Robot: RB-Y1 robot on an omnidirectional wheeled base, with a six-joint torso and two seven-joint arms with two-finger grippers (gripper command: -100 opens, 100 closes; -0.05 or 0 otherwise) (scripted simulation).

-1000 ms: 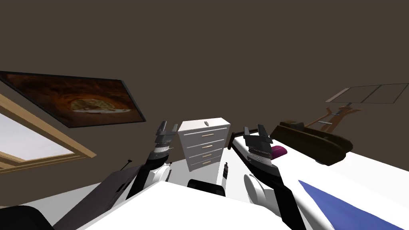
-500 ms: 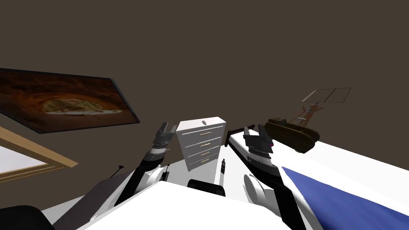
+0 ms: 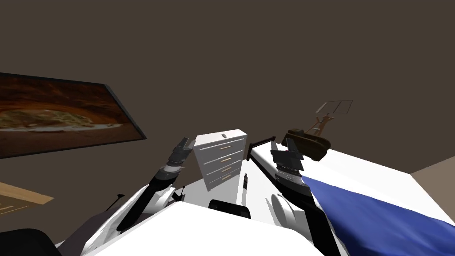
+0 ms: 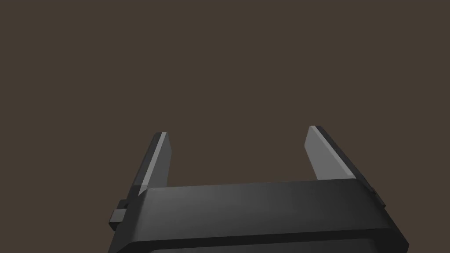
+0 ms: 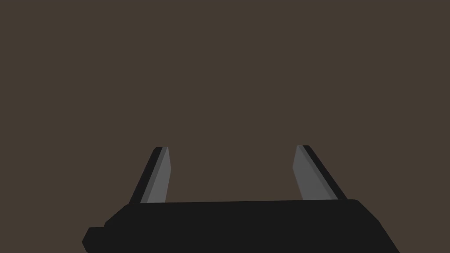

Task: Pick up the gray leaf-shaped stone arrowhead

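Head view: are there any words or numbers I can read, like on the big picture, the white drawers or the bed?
None: no words, numbers or signs can be read anywhere.
The framed picture shows only brown and orange shapes.
The white chest of drawers has plain fronts with handles.
The blue cover is plain.
The left claw and right claw carry no labels.

White chest of drawers (image 3: 223, 165) between a framed picture (image 3: 57, 111) and a blue-blanketed bed (image 3: 355, 165)
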